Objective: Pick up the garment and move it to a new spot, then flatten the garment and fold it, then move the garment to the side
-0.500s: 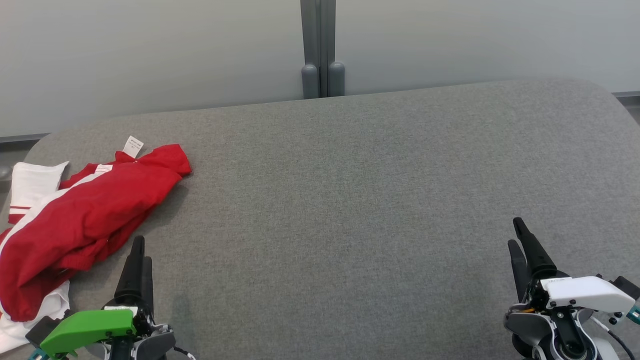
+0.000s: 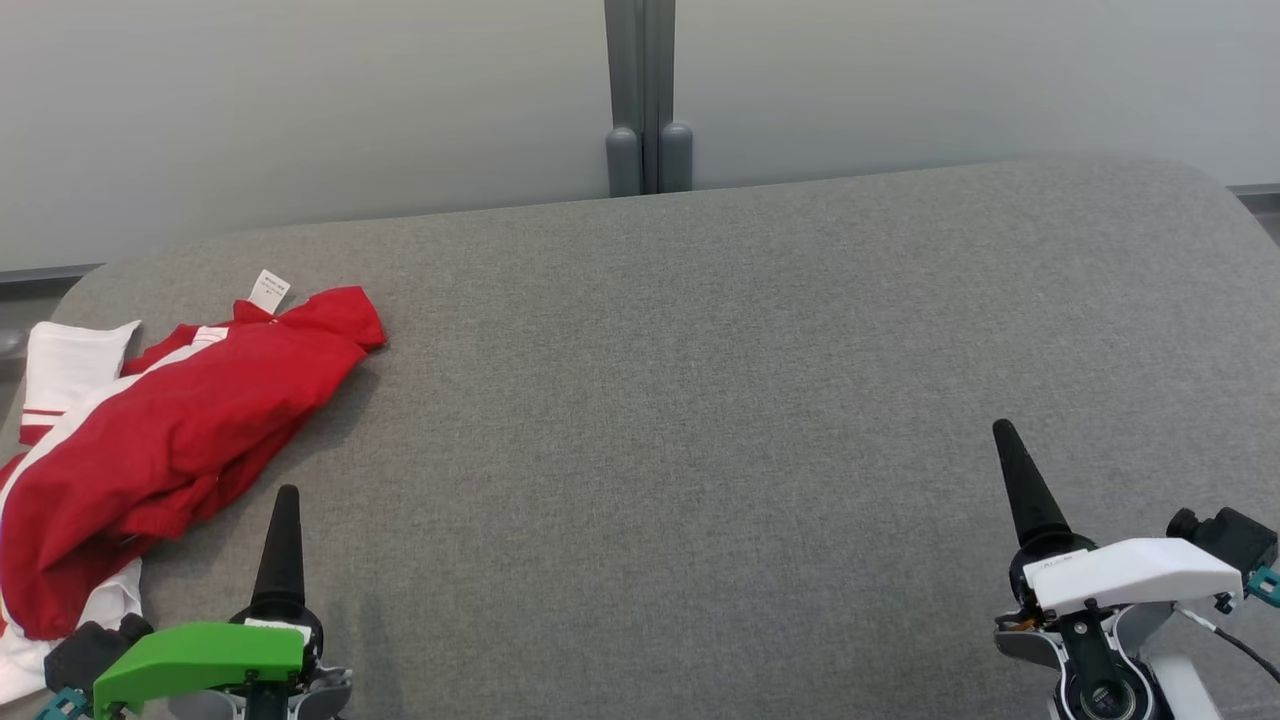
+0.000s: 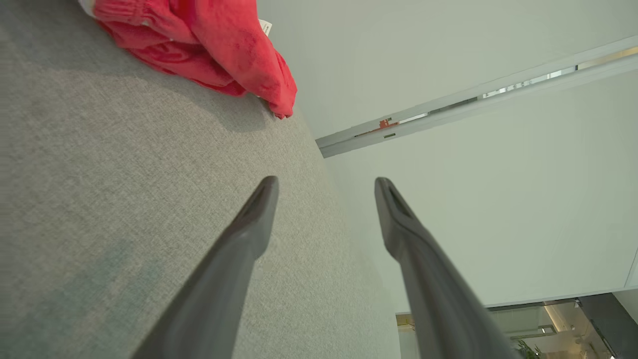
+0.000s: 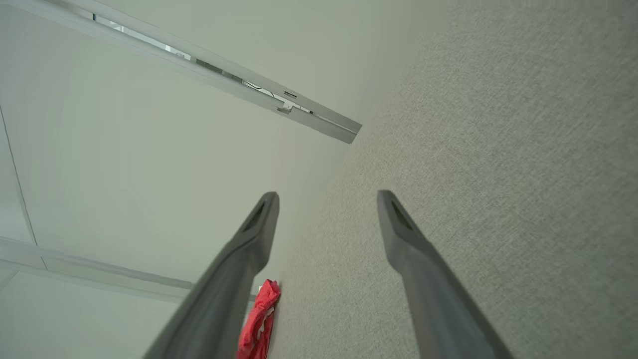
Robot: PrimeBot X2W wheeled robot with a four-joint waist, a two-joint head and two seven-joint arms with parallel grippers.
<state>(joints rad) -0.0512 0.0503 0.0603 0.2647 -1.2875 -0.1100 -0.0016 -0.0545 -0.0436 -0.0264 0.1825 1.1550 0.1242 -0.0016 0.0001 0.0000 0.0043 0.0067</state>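
Garment handling is the concern, but the largest thing in sight is the grey fabric-covered table [image 2: 700, 400], bare across its middle and right. The garment [image 2: 170, 440] lies crumpled at the table's far left, partly running off the head view's left edge. It is mostly red, with white panels showing at its far and near ends.

It looks like thin, soft cloth, so it is probably light and limp. It should sag and trail from whatever point is lifted, and a single layer might slip out of a shallow pinch. A raised fold would likely give the fingers more to bite on than a flat patch. The rounded red end [image 2: 345, 315] reaching toward the table's middle seems a fair place, as does the bunched edge nearest the robot.

The left gripper [image 2: 285, 500] hovers just beside the garment's near edge, apart from it. In its wrist view the fingers stand well spread with nothing between them. The right gripper [image 2: 1005, 435] is well apart from the garment over bare table, likewise spread and empty.

A small white label [image 2: 268, 290] sticks out at the garment's far side, possibly marking a seam or neckline
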